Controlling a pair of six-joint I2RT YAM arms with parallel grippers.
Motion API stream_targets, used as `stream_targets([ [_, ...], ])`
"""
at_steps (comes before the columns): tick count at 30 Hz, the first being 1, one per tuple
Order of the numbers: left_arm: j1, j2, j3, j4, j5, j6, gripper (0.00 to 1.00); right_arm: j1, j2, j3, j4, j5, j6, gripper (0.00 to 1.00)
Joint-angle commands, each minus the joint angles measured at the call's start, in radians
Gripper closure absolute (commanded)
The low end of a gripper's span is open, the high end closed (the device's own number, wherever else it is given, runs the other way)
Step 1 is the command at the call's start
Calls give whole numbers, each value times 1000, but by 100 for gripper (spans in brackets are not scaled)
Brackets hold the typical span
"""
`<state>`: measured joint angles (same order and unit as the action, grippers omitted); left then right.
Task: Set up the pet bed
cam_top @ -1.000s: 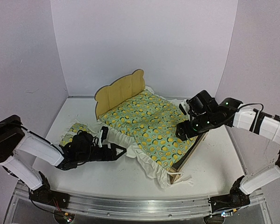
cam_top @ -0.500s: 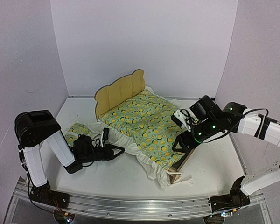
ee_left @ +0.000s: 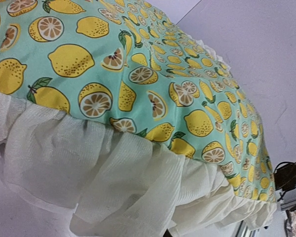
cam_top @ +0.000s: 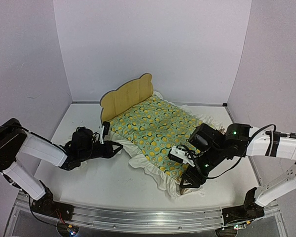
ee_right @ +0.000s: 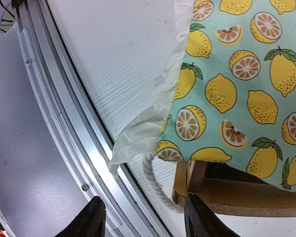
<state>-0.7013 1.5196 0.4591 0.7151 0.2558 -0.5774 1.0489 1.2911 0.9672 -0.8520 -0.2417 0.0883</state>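
Scene: Seen from above, your two arms reach in from either side of a small light plywood pet bed [cam_top: 127, 96] with a rounded, bear-ear headboard, which stands on the white desk [cam_top: 113, 182].

Pet bed: It sits slantwise in the middle of the desk, with the headboard upright at the far left and the foot pointing to the near right. The right wrist view shows a wooden foot corner [ee_right: 227, 197] peeking out from under the cloth.

Quilt: A mint-green quilt [cam_top: 155, 126] printed with yellow lemons lies over the frame from headboard to foot. Its white gauzy ruffle [ee_left: 89, 168] hangs over the side rails and spills onto the desk. In the left wrist view the quilt [ee_left: 138, 74] and its ruffle fill most of the picture.

Left pincer: Your left pincer [cam_top: 116, 146] lies low over the desk, right at the ruffle on the bed's left side, with its fingers pressed together. You cannot tell from these views whether any cloth is caught between them.

Right pincer: Your right pincer [cam_top: 188, 178] hangs over the bed's foot corner at the near right. Its own camera shows the right pincer [ee_right: 145, 217] with its two dark fingers spread and nothing between them.

Desk edge: A loop of white twisted cord [ee_right: 155, 185] lies just beside the foot corner. Below it the ruffle [ee_right: 153, 108] trails towards the aluminium rail [ee_right: 64, 128] along the near edge of the desk.
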Motion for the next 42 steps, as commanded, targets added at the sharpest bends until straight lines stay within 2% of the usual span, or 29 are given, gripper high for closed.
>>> stream_targets([
  [1, 1, -82, 82, -266, -75, 165, 87, 42, 14, -16, 48, 45, -58, 45],
  [4, 0, -101, 147, -475, -128, 207, 58, 62, 17, -37, 91, 86, -70, 49],
  [6, 0, -144, 145, -558, -142, 217, 48, 67, 18, -50, 119, 109, -74, 52],
  [9, -6, -295, 63, -572, -115, 221, 37, 68, 31, -59, 148, 162, -71, 58],
  [12, -38, -494, -19, -568, -97, 252, 33, 68, 54, -56, 177, 215, -38, 74],
  [14, -65, -616, -60, -564, -89, 268, 32, 67, 55, -37, 199, 299, 34, 99],
  [17, -156, -731, -96, -507, -137, 271, 31, 50, 88, 59, 210, 390, 124, 100],
  [19, -229, -730, -99, -437, -168, 270, 30, 3, 158, 142, 176, 392, 134, 100],
  [21, -275, -667, -81, -365, -162, 266, 30, -46, 238, 200, 164, 411, 120, 100],
  [24, -341, -476, -1, -295, -157, 275, 28, -110, 355, 296, 170, 415, 54, 100],
  [26, -401, -363, 66, -280, -173, 295, 29, -138, 437, 369, 176, 398, 33, 93],
  [29, -444, -258, 125, -215, -155, 309, 31, -160, 506, 507, 89, 382, 86, 63],
  [30, -452, -240, 130, -184, -155, 314, 30, -166, 517, 550, 34, 356, 123, 56],
  [32, -458, -208, 137, -126, -169, 329, 27, -171, 514, 594, -54, 291, 193, 54],
  [35, -469, -142, 148, -42, -194, 418, 25, -171, 409, 502, -63, 155, 271, 50],
  [38, -470, -55, 211, -25, -178, 492, 24, -170, 308, 419, -77, 24, 287, 46],
  [42, -470, 56, 298, -24, -176, 533, 24, -135, 185, 318, -148, 105, 249, 39],
])
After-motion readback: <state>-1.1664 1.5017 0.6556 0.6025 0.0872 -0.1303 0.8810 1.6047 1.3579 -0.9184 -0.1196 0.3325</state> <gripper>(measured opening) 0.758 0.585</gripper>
